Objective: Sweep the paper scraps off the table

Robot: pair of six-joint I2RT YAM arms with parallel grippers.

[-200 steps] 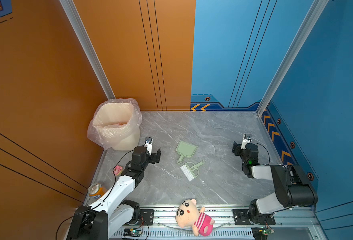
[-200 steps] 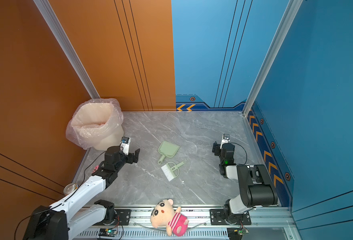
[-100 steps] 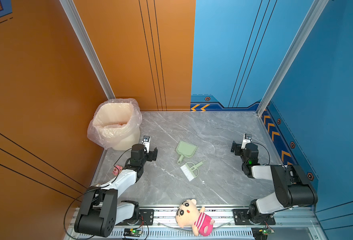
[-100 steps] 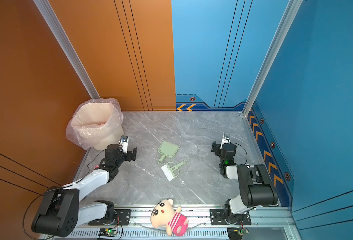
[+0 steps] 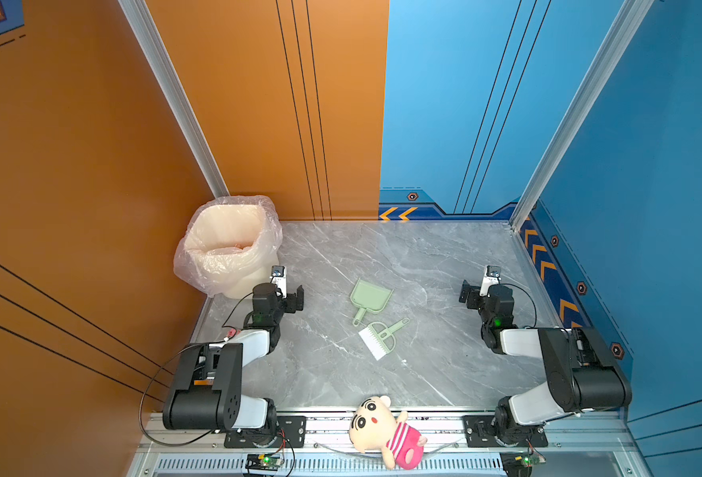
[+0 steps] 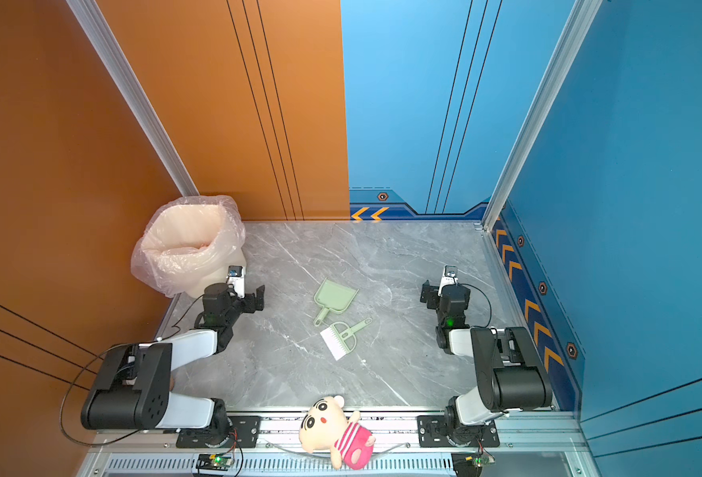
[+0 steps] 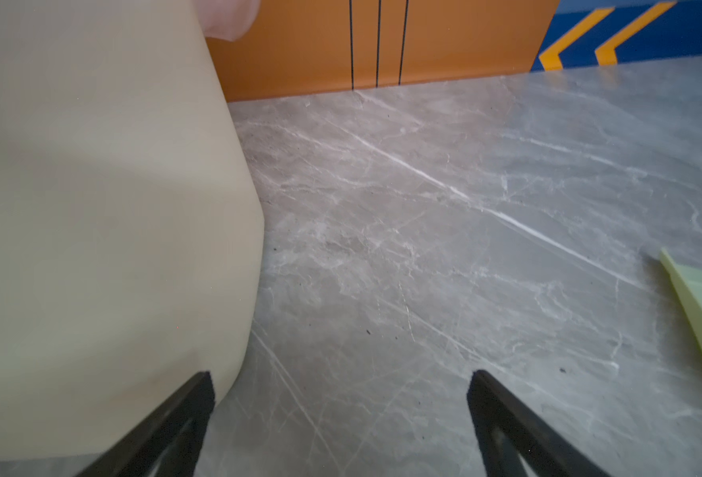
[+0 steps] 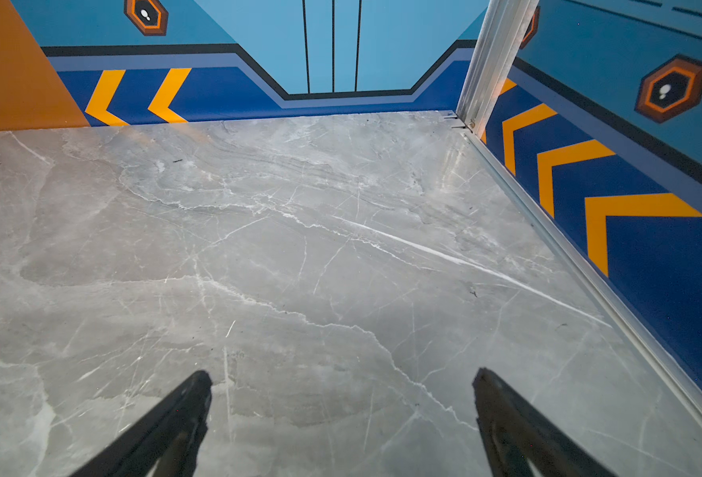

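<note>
No paper scraps show on the grey marble table point(image 5: 423, 256) in any view. A small pink-red bit point(image 5: 230, 331) lies by the left arm's cable; I cannot tell what it is. My left gripper point(image 5: 295, 298) point(image 6: 258, 299) hangs low beside the bin, open and holding nothing. In the left wrist view its gripper point(image 7: 341, 384) frames bare marble, with the bin wall against one finger. My right gripper point(image 5: 466, 292) point(image 6: 427, 294) rests near the right rail, also open and holding nothing. The right wrist view shows only marble between its gripper point(image 8: 341, 384).
A cream bin point(image 5: 229, 247) lined with a clear bag stands at the back left. A pale green dustpan point(image 5: 370, 298) and brush point(image 5: 380, 338) lie mid-table. A plush doll point(image 5: 386, 429) sits on the front rail. Walls close off the back and right sides.
The left arm has folded back toward its base, and its gripper has shifted slightly toward the bin. The right arm has hardly moved.
</note>
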